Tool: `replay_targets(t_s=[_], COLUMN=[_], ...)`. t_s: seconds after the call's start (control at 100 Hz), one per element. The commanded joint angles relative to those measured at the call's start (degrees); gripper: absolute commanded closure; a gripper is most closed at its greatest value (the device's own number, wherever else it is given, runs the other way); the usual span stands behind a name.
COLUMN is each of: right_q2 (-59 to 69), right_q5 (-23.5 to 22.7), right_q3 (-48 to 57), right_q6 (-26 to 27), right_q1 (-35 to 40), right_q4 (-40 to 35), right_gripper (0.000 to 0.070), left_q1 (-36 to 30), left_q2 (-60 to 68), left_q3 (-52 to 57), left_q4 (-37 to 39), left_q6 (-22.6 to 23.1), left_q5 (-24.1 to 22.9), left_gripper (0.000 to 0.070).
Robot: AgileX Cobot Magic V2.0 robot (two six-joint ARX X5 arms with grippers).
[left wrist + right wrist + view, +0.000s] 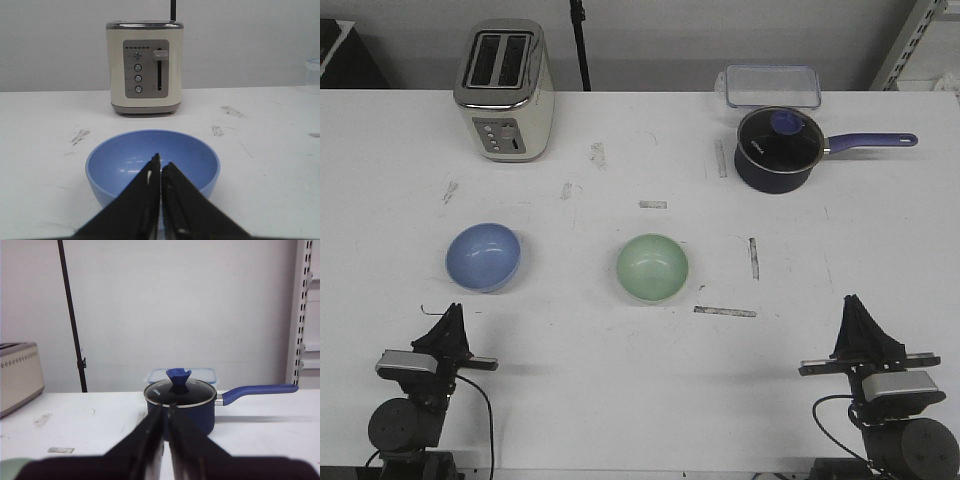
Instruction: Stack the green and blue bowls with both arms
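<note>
1. The blue bowl (pixel 483 256) is found on the table (pixel 620 380) at about 9 o'clock from the table's middle, well apart from the green bowl (pixel 652 267), which sits close to the middle itself.

2. The left gripper (pixel 450 318) is parked at the near edge, and the blue bowl lies at roughly 1 o'clock from it, near but not touching. In the left wrist view the blue bowl (pixel 152 162) is seen straight ahead of the fingertips, so only a short reach forward is judged necessary.

3. The right gripper (pixel 855 308) is parked at the near right, with the green bowl at about 10 o'clock from it and much farther off. Only a pale sliver at the corner of the right wrist view is seen, probably the green bowl's rim (pixel 12 467), though this cannot be confirmed.

4. Both pairs of jaws are pressed together with nothing between them; each must be spread before a rim can be taken.

5. Both bowls are round and upright, so no long axis has to be matched; any point of the rim may be approached.

6. The left arm is clearly nearer to the blue bowl; the green bowl is left to the right arm, though it lies about as near the left.
</note>
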Motion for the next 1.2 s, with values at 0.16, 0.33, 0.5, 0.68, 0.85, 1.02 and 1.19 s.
replay_targets(t_s=[0.16,0.33,0.5,0.68,0.85,1.02,1.19], right_q2=[-0.1,-0.1,-0.1,-0.1,-0.1,-0.1,-0.1], right_q5=[0.0,0.0,0.0,0.0,0.0,0.0,0.0], right_q3=[-0.2,-0.2,-0.2,-0.2,-0.2,-0.2,-0.2], right_q6=[0.6,0.6,0.6,0.6,0.6,0.6,0.6], right_q1=[0.0,0.0,0.0,0.0,0.0,0.0,0.0], right_q4=[0.4,0.4,0.4,0.4,0.4,0.4,0.4], right_gripper=[0.0693,0.0693,0.0693,0.0693,0.0693,0.0693,0.0693], left_q1=[0.1,0.1,0.1,0.1,0.1,0.1,0.1], left_q2=[-0.1,-0.1,-0.1,-0.1,-0.1,-0.1,-0.1], left_q3=[-1.3,-1.3,-1.3,-1.3,-1.3,-1.3,-1.3], left_q4=[0.7,0.7,0.7,0.8,1.3,1.5,1.3], left_q6=[0.3,0.3,0.3,0.3,0.3,0.3,0.6], left_q5=[-0.1,-0.1,-0.1,-0.5,-0.9,-0.9,-1.0], left_gripper=[0.0698,0.0698,0.0698,0.0698,0.0698,0.0698,0.0698])
